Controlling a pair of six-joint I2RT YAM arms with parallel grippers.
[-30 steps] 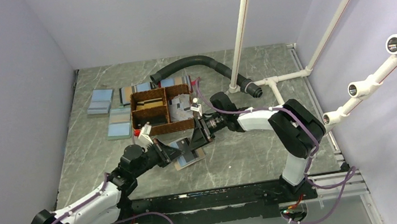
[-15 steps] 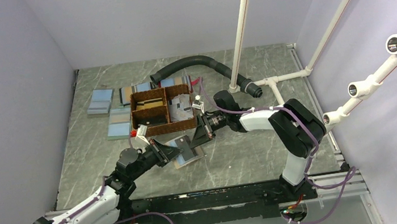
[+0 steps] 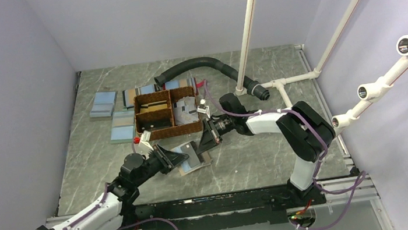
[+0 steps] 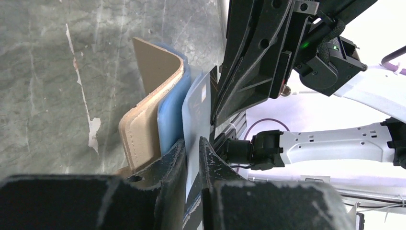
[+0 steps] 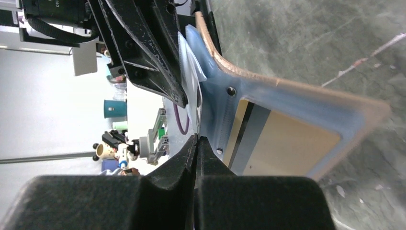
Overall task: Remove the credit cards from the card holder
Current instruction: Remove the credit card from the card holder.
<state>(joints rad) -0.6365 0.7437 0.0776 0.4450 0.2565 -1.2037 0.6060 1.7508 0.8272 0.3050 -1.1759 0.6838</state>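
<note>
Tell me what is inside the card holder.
One pocket of the card holder shows a gold card; a pale card sticks out near the fold. Anything beneath them is covered.

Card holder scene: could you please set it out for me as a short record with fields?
holder: bent open on table, in front of basket
left tool: fingers astride pale card, grip unclear
right tool: shut, tip at that card
gold card: in holder pocket

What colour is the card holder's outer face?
The card holder is tan outside; left wrist view shows it best.
</note>
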